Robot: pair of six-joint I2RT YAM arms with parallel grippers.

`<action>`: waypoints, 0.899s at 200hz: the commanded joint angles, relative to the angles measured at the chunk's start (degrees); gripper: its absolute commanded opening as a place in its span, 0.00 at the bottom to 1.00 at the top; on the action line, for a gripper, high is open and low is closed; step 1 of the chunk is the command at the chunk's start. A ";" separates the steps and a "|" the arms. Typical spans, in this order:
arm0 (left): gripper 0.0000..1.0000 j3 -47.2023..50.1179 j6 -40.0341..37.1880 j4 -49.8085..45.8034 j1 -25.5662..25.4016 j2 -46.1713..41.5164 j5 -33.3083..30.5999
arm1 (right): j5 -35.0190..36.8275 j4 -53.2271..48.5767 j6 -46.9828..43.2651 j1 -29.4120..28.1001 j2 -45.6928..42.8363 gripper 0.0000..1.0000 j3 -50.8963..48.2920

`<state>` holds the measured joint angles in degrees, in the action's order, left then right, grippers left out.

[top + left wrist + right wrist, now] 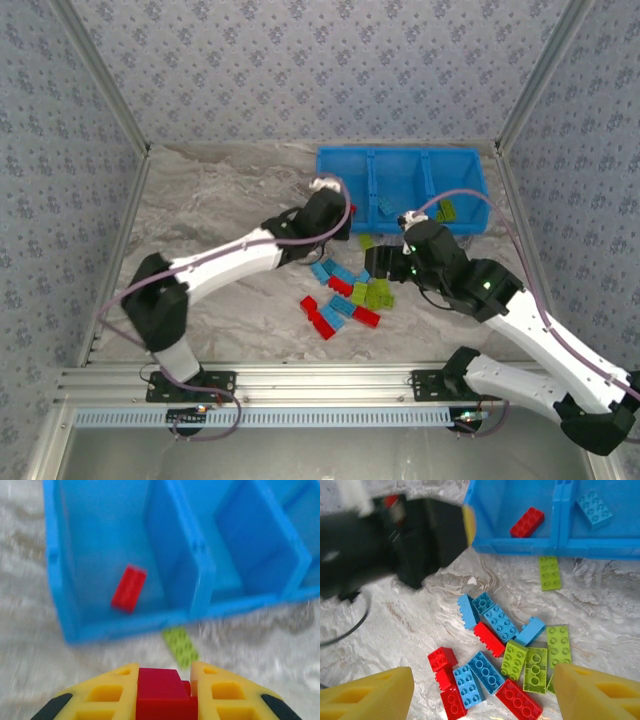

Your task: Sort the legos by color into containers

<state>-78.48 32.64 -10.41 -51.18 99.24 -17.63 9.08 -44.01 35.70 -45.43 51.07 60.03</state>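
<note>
**Top external view.** The bin point(400, 152) holds few pieces: one light blue brick point(385, 207) in the middle compartment and two lime bricks point(447, 210) in the right compartment. The pile point(345, 295) of mixed legos lies on the table point(210, 200) near the bin, so most of the sorting is judged undone.

**Left wrist view.** The left gripper point(165, 672) is clamped on a held red brick point(157, 690), short of the left compartment, where one sorted red brick point(129, 587) lies flat.

**Right wrist view.** The right gripper point(482, 682) is spread wide and empty above the pile (reds, blues and greens together). A stray green brick point(549, 572) lies just outside the bin's front wall.
</note>
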 commanded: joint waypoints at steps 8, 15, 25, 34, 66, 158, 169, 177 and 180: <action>0.14 -13.90 -5.81 -0.01 4.15 13.62 -0.71 | 3.77 -2.84 3.42 -0.71 -0.87 0.76 -1.10; 0.15 -17.94 -6.09 -1.43 4.86 16.98 -0.81 | 4.15 -3.51 3.83 -0.98 -1.13 0.76 -1.22; 0.15 -22.73 -6.47 -2.47 5.61 21.09 -1.76 | 4.73 -3.94 4.15 -1.39 -1.77 0.76 -1.70; 0.17 -25.88 -7.04 -2.50 6.02 24.14 -2.02 | 5.29 -4.07 4.58 -1.66 -2.41 0.76 -2.18; 0.30 -34.68 -6.40 -4.48 7.06 30.32 0.19 | 6.04 -5.46 5.65 -2.05 -3.53 0.76 -2.98; 0.46 -5.66 -6.06 0.38 2.57 -6.45 1.32 | 5.21 -1.17 4.97 -2.29 -0.62 0.77 -6.11; 0.46 0.56 -6.69 -0.31 1.52 -13.46 -0.13 | 3.58 1.05 3.94 -2.33 1.42 0.77 -6.32; 0.46 4.71 -7.41 -1.37 0.83 -18.30 -1.16 | 2.09 3.06 3.08 -2.46 3.20 0.77 -6.59; 0.46 6.50 -7.91 -1.84 0.52 -19.98 -1.39 | 1.48 3.80 2.73 -2.40 3.85 0.77 -6.59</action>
<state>-80.97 26.79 -11.09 -49.04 91.53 -15.49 13.85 -46.00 40.66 -47.35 51.03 54.59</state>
